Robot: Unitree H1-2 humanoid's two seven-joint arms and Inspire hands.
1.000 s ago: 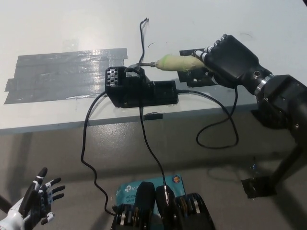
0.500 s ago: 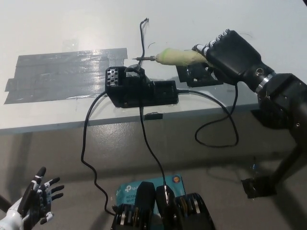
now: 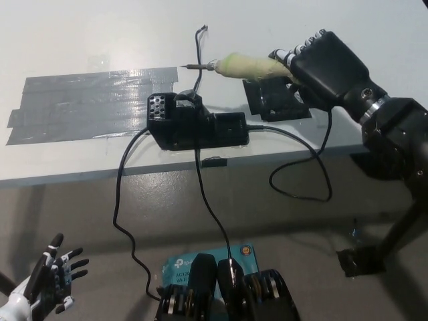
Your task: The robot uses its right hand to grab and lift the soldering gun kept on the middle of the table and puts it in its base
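The right hand [image 3: 321, 67], black, sits in the upper right of the frame with its fingers wrapped around the rear of the soldering gun [image 3: 242, 65]. The gun is held clear of the table [image 3: 87, 40], lying roughly level, its pale yellow-green grip projecting left from the hand and its thin metal tip pointing toward the upper centre of the frame. The tip lies above the left part of the base [image 3: 194, 124], a black unit in the centre of the frame near the table's front edge; gun and base are apart. A black mat [image 3: 274, 103] lies on the table just below the gun and hand. A gray tape patch [image 3: 87, 103] covers the table at left. Black cables [image 3: 124, 200] run from the base down over the table edge. The left hand [image 3: 47, 284], white, rests at the lower left corner, fingers spread, holding nothing
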